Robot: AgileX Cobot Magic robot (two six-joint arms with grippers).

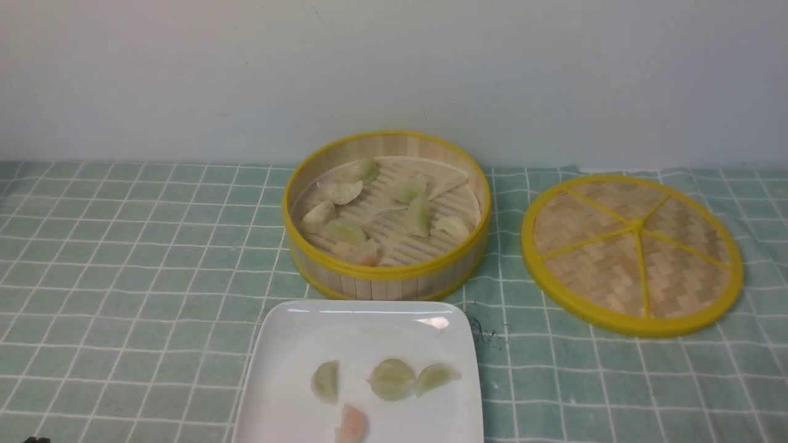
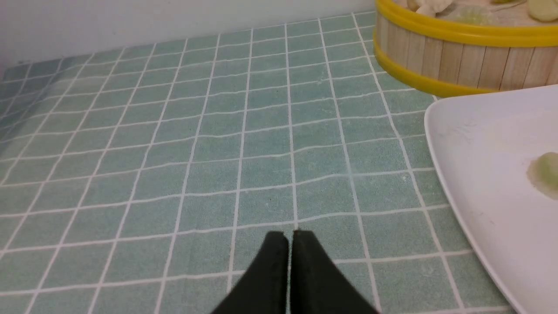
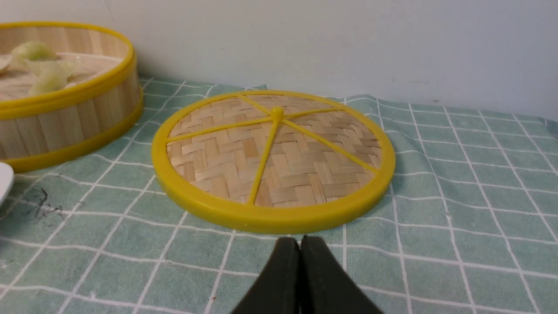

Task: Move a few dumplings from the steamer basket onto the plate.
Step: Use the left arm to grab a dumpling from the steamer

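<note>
Down on the green checked cloth (image 1: 123, 246), we had the steamer basket (image 1: 386, 277) sitting open at back centre, and the white plate (image 1: 289, 344) lay right in front of it, close to its bottom rim. Four dumplings (image 1: 392, 378) were on the plate: three pale green ones in a loose row, two of them touching, and an orange-pink one nearer us at the picture's lower edge. About eight more lay scattered on the basket's slatted floor, mostly greenish or whitish. Off to the right, the woven lid (image 1: 631, 246) lay flat on the cloth, clear of the basket. Our left gripper (image 2: 290, 237) was over bare cloth to the plate's left, jaws pressed together with nothing between them. Our right gripper (image 3: 300, 244) was held up well short of the lid's near rim, jaws likewise closed and empty.
</note>
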